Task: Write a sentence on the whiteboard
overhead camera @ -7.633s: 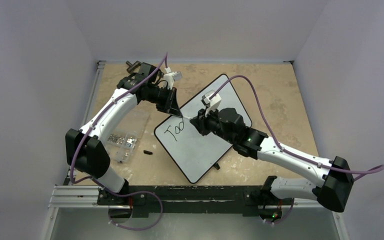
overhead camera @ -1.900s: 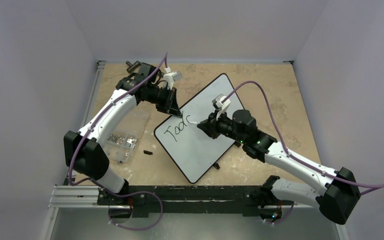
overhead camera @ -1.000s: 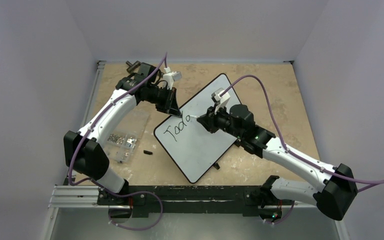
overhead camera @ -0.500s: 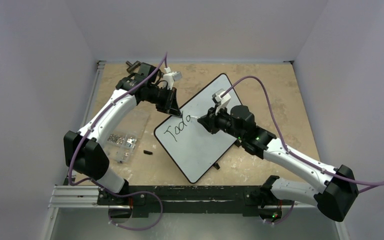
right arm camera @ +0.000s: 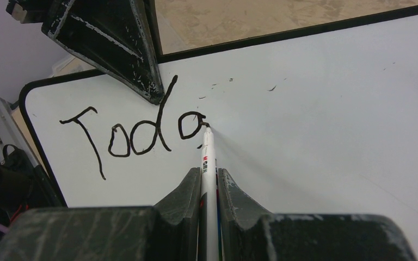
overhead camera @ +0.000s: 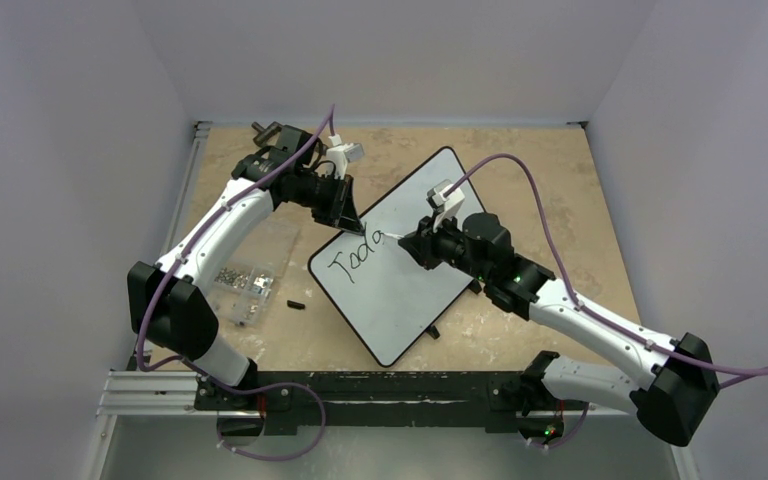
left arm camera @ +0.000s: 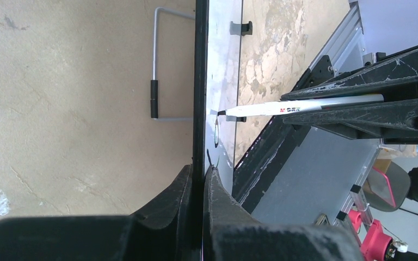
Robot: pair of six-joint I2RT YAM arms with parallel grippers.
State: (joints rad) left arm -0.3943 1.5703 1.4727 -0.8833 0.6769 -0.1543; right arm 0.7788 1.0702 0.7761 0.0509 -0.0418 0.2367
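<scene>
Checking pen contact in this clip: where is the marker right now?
Right wrist view: the marker, held by the right end effector, has its tip on the whiteboard at the last letter of the sentence.

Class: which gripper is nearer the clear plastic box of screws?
Left. The left gripper clamps the white whiteboard, right of the clear plastic box; the right gripper, holding a white pen, is farther right.
</scene>
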